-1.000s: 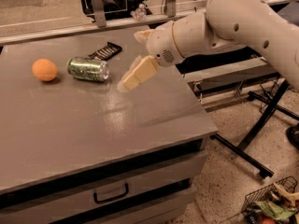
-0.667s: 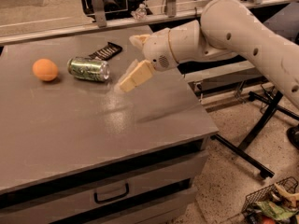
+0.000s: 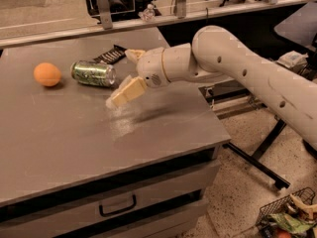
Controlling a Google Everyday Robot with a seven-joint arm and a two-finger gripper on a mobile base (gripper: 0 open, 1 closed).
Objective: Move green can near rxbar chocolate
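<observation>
The green can point(image 3: 92, 73) lies on its side on the grey table point(image 3: 64, 143), silver end to the right. The rxbar chocolate point(image 3: 110, 55), a flat black wrapper, lies just behind the can's right end, close to it. My gripper point(image 3: 120, 78) is open just right of the can's silver end. One pale finger point(image 3: 127, 91) reaches down-left in front of the can. The other point(image 3: 133, 54) sits behind it, over the wrapper's right end. Nothing is held.
An orange point(image 3: 47, 74) sits left of the can. The table's right edge point(image 3: 218, 128) drops off below my arm, with a drawer front point(image 3: 117, 206) underneath. A wire basket of items point(image 3: 287, 217) stands on the floor at lower right.
My arm and gripper have moved left across the table, closer to the can's right end. The can, wrapper and orange have not moved.
</observation>
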